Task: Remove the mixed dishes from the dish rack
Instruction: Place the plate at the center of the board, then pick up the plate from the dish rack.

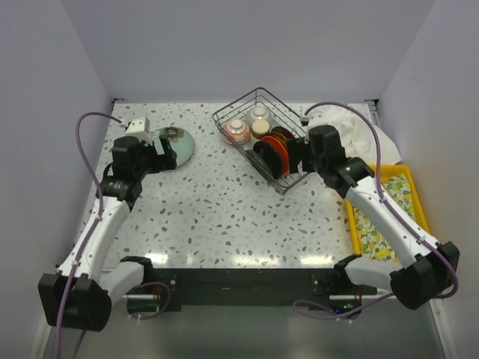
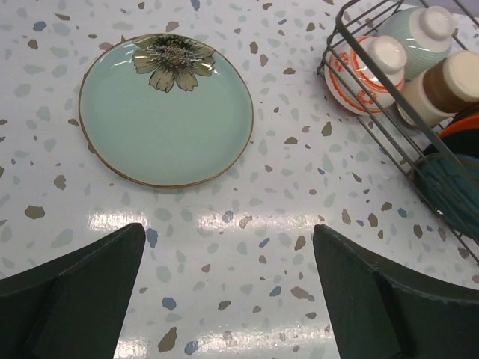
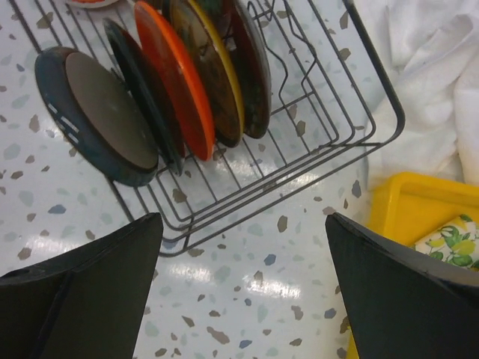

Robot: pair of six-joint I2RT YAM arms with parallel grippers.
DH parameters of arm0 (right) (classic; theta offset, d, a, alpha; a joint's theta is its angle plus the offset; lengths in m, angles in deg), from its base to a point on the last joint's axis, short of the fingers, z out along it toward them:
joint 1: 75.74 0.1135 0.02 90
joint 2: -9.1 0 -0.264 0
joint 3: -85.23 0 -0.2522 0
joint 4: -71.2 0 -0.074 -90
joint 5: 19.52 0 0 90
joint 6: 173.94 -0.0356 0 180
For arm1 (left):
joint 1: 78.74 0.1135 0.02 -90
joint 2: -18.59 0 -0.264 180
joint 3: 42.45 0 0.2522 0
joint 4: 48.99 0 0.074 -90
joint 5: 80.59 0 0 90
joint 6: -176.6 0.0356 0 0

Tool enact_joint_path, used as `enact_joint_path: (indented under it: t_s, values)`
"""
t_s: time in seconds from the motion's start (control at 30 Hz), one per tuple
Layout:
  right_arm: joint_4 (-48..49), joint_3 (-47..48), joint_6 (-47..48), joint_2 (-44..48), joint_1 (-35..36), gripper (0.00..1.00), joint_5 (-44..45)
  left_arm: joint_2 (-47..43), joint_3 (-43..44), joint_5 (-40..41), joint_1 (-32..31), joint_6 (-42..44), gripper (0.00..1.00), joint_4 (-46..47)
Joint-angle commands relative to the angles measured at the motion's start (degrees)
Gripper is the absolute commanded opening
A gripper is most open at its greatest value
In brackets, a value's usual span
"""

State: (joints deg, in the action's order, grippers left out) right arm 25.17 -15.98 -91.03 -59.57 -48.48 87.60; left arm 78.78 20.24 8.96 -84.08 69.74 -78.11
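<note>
A pale teal plate point(image 2: 166, 110) with a flower on its rim lies flat on the speckled table point(image 1: 224, 217), outside the rack, also seen as the teal plate point(image 1: 179, 147) at the back left. My left gripper point(image 2: 228, 299) hangs open just short of it, nothing between its fingers. The dark wire dish rack point(image 1: 263, 138) holds upright plates: a black one point(image 3: 93, 112), an orange-red one point(image 3: 172, 75) and darker ones behind. A red-patterned bowl point(image 2: 359, 75), a pale bowl point(image 2: 419, 30) and a brown cup point(image 2: 445, 90) sit upside down at its far end. My right gripper point(image 3: 243, 292) is open over the table by the rack's near corner.
A white cloth point(image 1: 359, 134) lies right of the rack. A yellow tray point(image 1: 385, 217) with a lemon-print lining sits at the table's right edge. White walls close in the back and both sides.
</note>
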Motion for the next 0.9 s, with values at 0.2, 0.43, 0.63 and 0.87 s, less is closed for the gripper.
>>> enact_joint_path:
  t_s: [0.2, 0.43, 0.63, 0.87]
  values:
    - [8.1, 7.7, 7.8, -10.0, -6.7, 0.83, -4.0, -19.0, 1.9, 0.3, -1.0, -1.7, 1.00, -20.4]
    - [11.3, 9.4, 11.1, -16.7, -6.8, 0.74, -6.1, -28.7, -1.5, 1.2, -1.2, -7.6, 1.00, -20.9]
    - [13.8, 11.7, 13.9, -20.8, -6.8, 0.61, -4.6, -32.8, -7.1, -5.1, -1.3, -9.5, 1.00, -18.5]
    - [15.2, 14.8, 15.7, -25.8, -7.1, 0.51, -4.1, -34.5, -10.0, -6.5, -1.3, -10.3, 1.00, -18.5]
